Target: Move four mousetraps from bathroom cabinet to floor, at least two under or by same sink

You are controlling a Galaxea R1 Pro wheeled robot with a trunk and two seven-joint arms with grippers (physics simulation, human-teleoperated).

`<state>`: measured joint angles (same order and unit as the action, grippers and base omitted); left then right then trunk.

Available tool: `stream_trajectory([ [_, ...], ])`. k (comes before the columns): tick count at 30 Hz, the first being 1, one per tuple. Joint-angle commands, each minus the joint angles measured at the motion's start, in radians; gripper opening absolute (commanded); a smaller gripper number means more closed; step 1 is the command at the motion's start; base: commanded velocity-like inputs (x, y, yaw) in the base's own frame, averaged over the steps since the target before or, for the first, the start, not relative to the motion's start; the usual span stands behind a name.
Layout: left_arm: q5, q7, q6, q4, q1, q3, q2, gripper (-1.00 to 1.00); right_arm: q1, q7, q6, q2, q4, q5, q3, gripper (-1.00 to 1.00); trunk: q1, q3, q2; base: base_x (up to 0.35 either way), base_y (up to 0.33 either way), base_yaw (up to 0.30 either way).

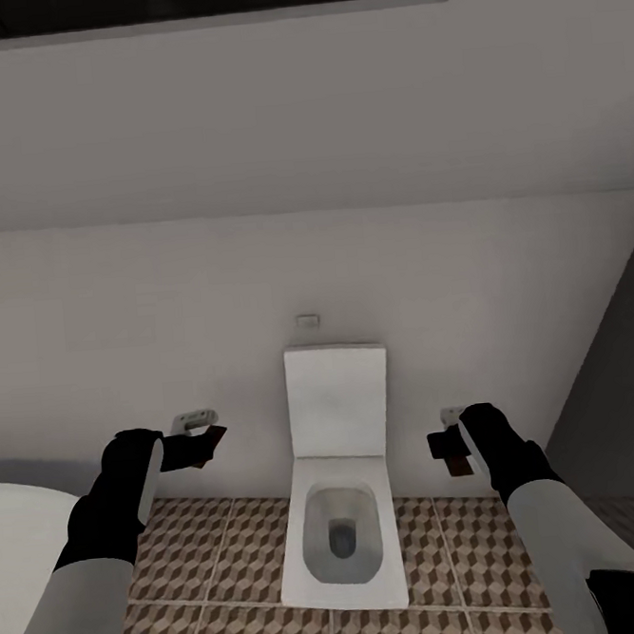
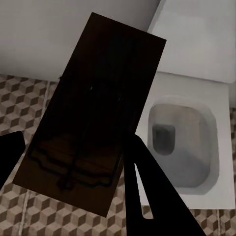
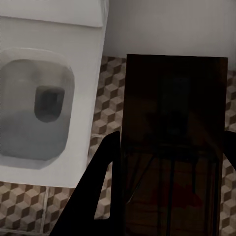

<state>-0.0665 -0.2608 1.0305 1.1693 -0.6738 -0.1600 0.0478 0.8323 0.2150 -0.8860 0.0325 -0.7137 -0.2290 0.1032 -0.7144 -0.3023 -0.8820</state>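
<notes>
Item one, my left end effector [image 1: 209, 447]: its black fingers are clamped on a mousetrap [image 1: 205, 448], a flat dark-brown rectangular slab; in the head view the trap is small and its metal parts are too dim for me to make out. In the left wrist view that mousetrap [image 2: 91, 115] looms large and tilted, thin wire parts just legible on its lower half, one black finger [image 2: 157, 196] along its edge and the other cut off at the frame border. Item two, my right end effector [image 1: 449, 454]: closed likewise on a second mousetrap [image 1: 450, 456], dark and slab-shaped, its lower end showing below the fingers in the head view. In the right wrist view this second mousetrap [image 3: 172, 147] runs off the bottom of the frame, its wire frame faint in shadow. Item three, between the two end effectors and lower down: a white square toilet [image 1: 341, 506], glossy, lid raised against the plain pale wall, grey bowl with a dark drain. Item four, beneath both end effectors: the bathroom floor [image 1: 218, 630], square tiles in a brown, beige and white cube print with pale grout. Item five, beside my left arm: a rounded white fixture [image 1: 19, 531], cut off by the frame edge, which I cannot identify.
</notes>
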Motion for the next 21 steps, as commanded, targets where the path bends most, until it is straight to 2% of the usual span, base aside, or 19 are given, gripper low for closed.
stream_trajectory([
  [1,-0.007,-0.008,0.004,0.0,-0.001,-0.001,0.0,-1.0,0.001,0.009,-0.003,0.0,-0.001,-0.01,0.003,-1.0,0.0,-0.001,-0.001,0.0,-0.003,0.0],
  [11,-0.011,-0.008,0.002,-0.002,0.0,0.001,-0.001,-1.0,0.001,0.006,0.0,0.0,0.0,-0.005,0.004,-1.0,0.0,-0.001,-0.001,0.0,0.0,-0.002],
  [21,-0.01,-0.008,0.002,-0.003,0.0,0.0,-0.002,-1.0,0.001,-0.001,-0.007,-0.001,0.0,-0.006,0.003,-1.0,0.0,-0.001,-0.001,0.0,0.0,-0.118],
])
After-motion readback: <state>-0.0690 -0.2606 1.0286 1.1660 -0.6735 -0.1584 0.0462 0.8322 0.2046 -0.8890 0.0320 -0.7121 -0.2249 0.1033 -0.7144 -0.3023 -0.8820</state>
